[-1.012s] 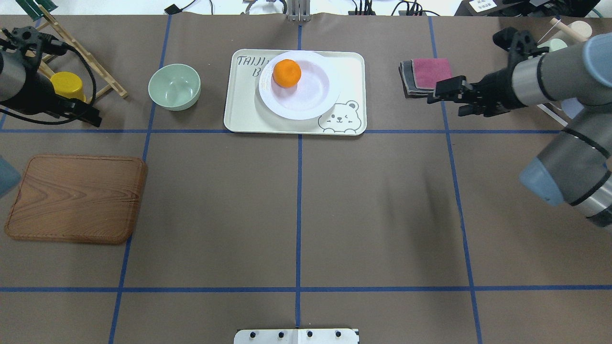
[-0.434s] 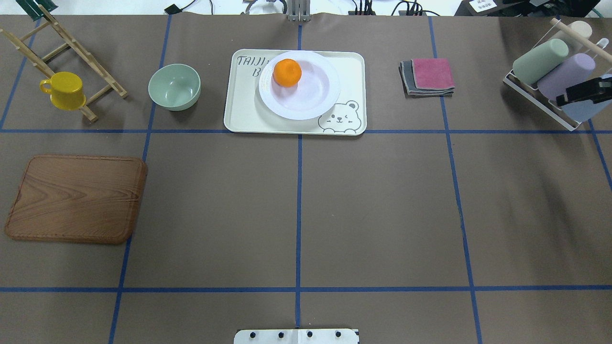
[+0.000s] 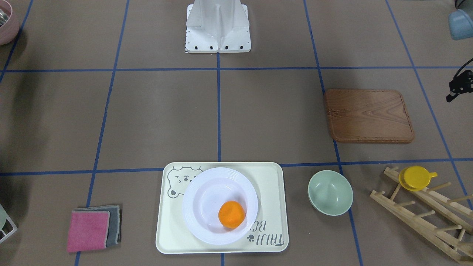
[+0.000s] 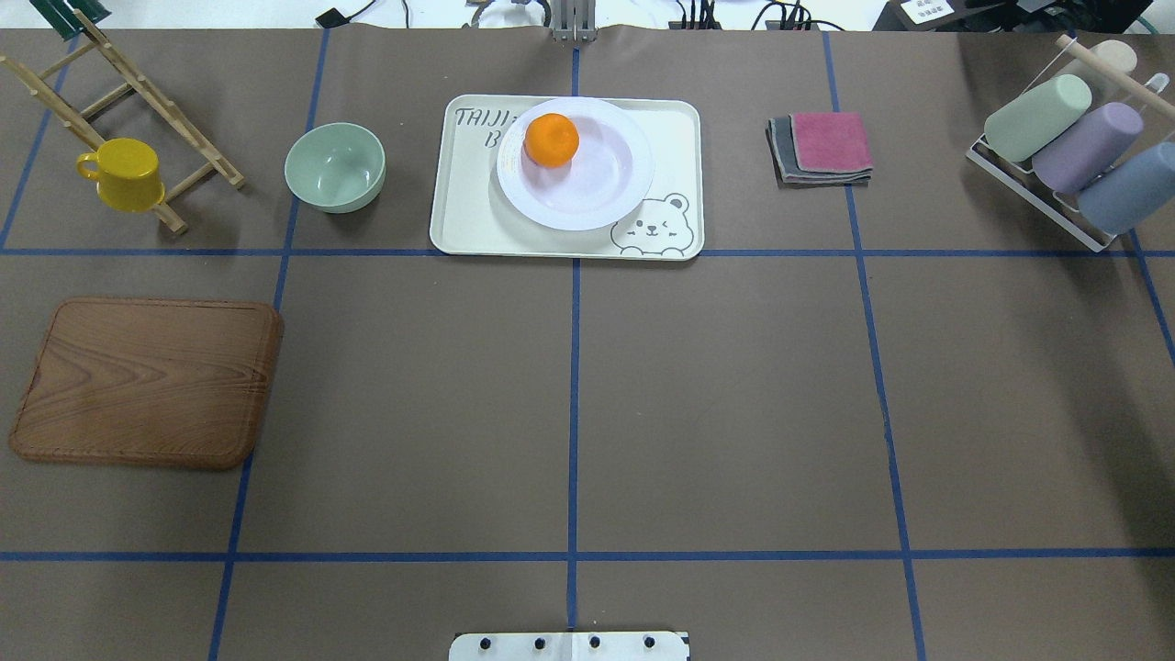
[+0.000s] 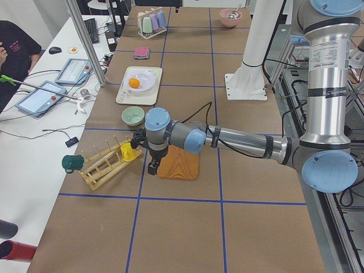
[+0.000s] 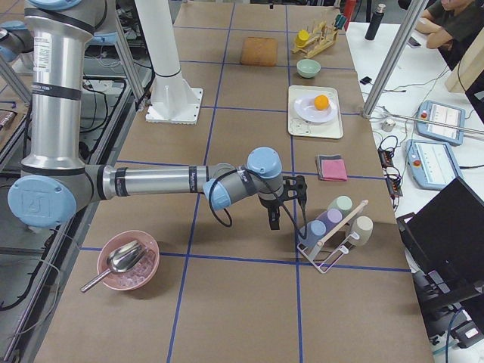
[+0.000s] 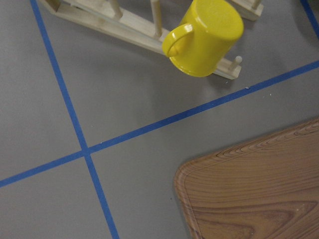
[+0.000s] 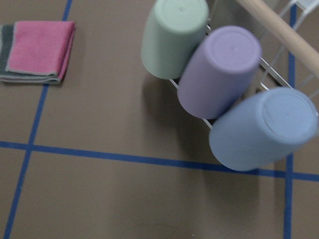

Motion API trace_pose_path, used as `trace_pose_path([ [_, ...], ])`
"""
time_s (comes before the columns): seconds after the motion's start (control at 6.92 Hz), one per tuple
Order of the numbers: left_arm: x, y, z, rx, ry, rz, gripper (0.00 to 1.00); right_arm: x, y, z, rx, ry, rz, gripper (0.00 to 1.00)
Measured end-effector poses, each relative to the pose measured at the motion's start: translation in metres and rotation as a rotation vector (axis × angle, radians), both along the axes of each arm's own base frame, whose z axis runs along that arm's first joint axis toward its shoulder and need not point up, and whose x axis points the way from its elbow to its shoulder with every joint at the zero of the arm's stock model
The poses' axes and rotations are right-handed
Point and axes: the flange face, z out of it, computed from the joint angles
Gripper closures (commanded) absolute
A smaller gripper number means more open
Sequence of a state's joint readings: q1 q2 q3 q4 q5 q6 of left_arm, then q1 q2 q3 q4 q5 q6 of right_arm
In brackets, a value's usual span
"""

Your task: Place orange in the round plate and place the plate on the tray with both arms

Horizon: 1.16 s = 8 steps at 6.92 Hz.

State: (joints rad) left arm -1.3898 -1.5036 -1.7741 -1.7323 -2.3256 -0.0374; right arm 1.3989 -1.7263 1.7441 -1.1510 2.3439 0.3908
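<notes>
The orange lies in the white round plate, toward its far-left side. That plate rests on the cream bear tray at the table's far centre; the front-facing view shows the orange, plate and tray the same way. Neither arm shows in the overhead view. My left gripper hangs over the table's left end, between the wooden board and the peg rack. My right gripper hangs by the cup rack at the right end. Both are far from the tray, and both are open and empty.
A pale green bowl stands left of the tray and folded cloths lie to its right. A wooden board, a yellow mug on a peg rack and a cup rack line the ends.
Both arms have pulled outward and left the overhead view, the left to the left and the right past the cup rack. Orange, plate and tray have not moved.
</notes>
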Motion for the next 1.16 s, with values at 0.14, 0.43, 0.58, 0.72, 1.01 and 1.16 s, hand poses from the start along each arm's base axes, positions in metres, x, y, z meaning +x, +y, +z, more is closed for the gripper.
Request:
trace_pose_path([
  [0.14, -0.007, 0.005, 0.006, -0.031, -0.002, -0.011, 0.02, 0.006, 0.025, 0.014, -0.01, 0.011, -0.019, 0.0],
  [0.43, -0.016, 0.012, 0.013, -0.057, -0.004, -0.027, 0.02, 0.012, 0.054, 0.02, -0.02, 0.019, -0.036, 0.0],
  [0.58, -0.018, 0.017, 0.017, -0.066, -0.005, -0.03, 0.02, 0.013, 0.057, 0.019, -0.027, 0.022, -0.039, 0.0],
  [0.72, -0.019, 0.019, 0.02, -0.072, -0.005, -0.032, 0.02, 0.013, 0.056, 0.015, -0.033, 0.034, -0.062, 0.0],
  [1.01, -0.019, 0.02, 0.021, -0.074, -0.005, -0.033, 0.02, 0.021, 0.039, -0.016, -0.056, 0.106, -0.151, 0.0],
  [1.16, -0.019, 0.02, 0.021, -0.075, -0.005, -0.033, 0.01, 0.032, 0.032, -0.033, -0.067, 0.142, -0.165, 0.0],
])
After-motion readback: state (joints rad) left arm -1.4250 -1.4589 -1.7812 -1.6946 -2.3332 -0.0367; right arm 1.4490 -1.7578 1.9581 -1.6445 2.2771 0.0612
